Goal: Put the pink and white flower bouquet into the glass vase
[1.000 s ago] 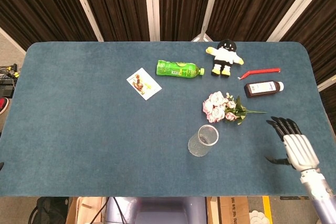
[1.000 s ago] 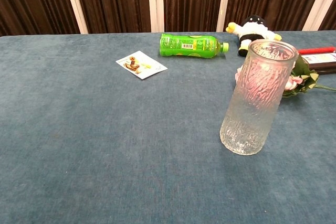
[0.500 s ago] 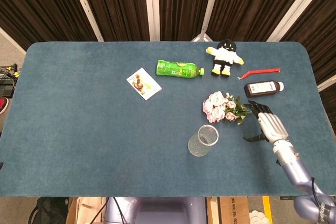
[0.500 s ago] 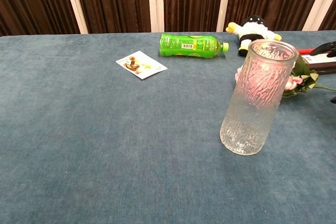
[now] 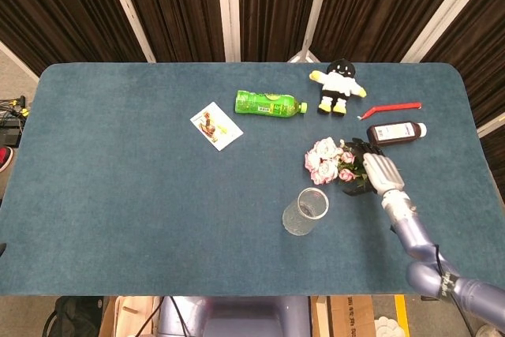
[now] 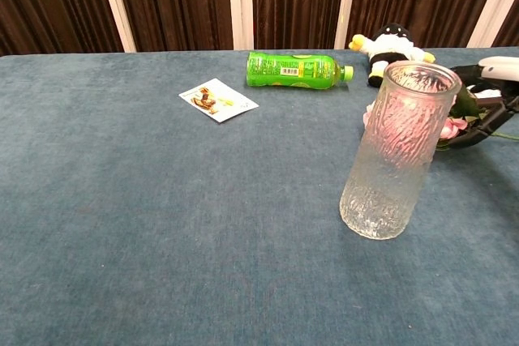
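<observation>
Even bright overhead light, soft faint shadows. Head view sharp centrally, slight bending toward frame edges. Chest view mildly soft; glass vase (image 6: 397, 151) at right shows pale highlights; dark curtains along top stay underexposed

My head view looks steeply down from high above, taking in the whole table (image 5: 118, 195) out to the curtains. My chest view sits low at the near edge, facing across it, close to the glass vase (image 6: 395, 151). Both share the vase and green bottle (image 5: 269, 104).
</observation>
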